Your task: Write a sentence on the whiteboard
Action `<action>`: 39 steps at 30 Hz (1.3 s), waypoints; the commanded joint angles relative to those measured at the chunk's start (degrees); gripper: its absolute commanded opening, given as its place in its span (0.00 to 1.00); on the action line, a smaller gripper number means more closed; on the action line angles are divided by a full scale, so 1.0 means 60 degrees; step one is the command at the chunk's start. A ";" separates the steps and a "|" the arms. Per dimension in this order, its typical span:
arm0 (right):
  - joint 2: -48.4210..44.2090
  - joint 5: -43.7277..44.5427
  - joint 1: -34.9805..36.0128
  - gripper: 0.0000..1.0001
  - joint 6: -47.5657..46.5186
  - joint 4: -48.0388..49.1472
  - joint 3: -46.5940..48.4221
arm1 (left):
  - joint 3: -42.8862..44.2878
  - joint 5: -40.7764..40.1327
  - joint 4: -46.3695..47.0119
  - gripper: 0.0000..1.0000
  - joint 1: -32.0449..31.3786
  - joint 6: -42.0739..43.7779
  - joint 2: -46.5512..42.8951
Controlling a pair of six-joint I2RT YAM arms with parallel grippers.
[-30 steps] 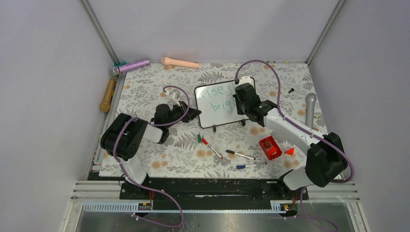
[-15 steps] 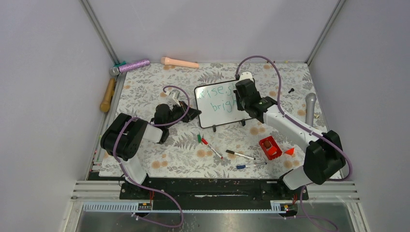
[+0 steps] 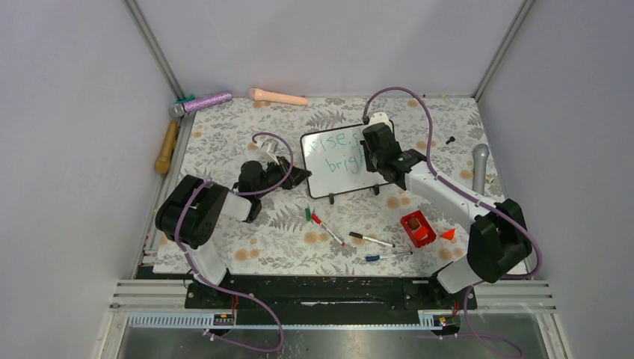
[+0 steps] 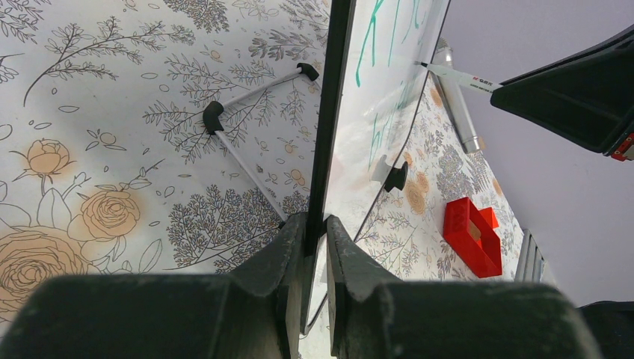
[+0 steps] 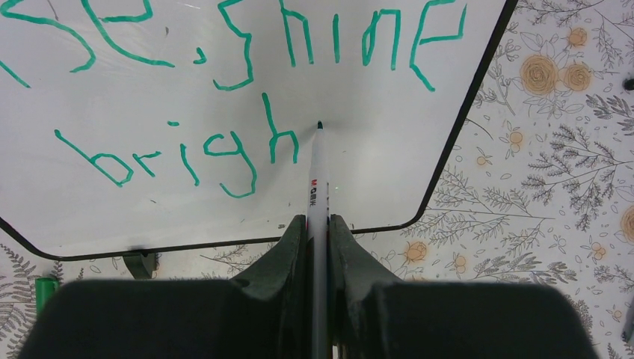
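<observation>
The whiteboard (image 3: 335, 170) stands tilted on its black feet mid-table. The sentence (image 5: 266, 112) in green reads "se, shine" above "brigh" in the right wrist view; its start is cut off by the frame. My left gripper (image 3: 300, 176) is shut on the board's left edge, with the black frame (image 4: 329, 112) between its fingers. My right gripper (image 3: 371, 152) is shut on a white marker (image 5: 317, 191). The marker's dark tip (image 5: 319, 125) sits on or just off the board, right of the "h". The marker also shows in the left wrist view (image 4: 457, 75).
A green cap (image 3: 307, 213) and three loose pens (image 3: 327, 229) (image 3: 371, 239) (image 3: 387, 256) lie in front of the board. An open red box (image 3: 417, 228) and an orange cone (image 3: 448, 234) lie to the right, with a microphone (image 3: 479, 168) further right. Toys line the back-left edge (image 3: 205, 101).
My right gripper has shifted slightly along the board, and the "h" of "brigh" now shows beside it. The left gripper and the board have not moved.
</observation>
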 commanded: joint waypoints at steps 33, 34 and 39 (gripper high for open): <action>-0.0430 0.0098 -0.0270 0.00 -0.0141 0.0092 0.0419 | 0.0106 -0.0179 0.0503 0.00 0.0127 0.0028 0.0090; -0.0403 0.0121 -0.0270 0.00 -0.0152 0.0073 0.0459 | 0.0106 -0.0193 0.0509 0.00 0.0133 0.0033 0.0089; -0.0155 0.0196 -0.0270 0.00 -0.0160 0.0073 0.0643 | 0.0106 -0.0172 0.0503 0.00 0.0122 0.0032 0.0079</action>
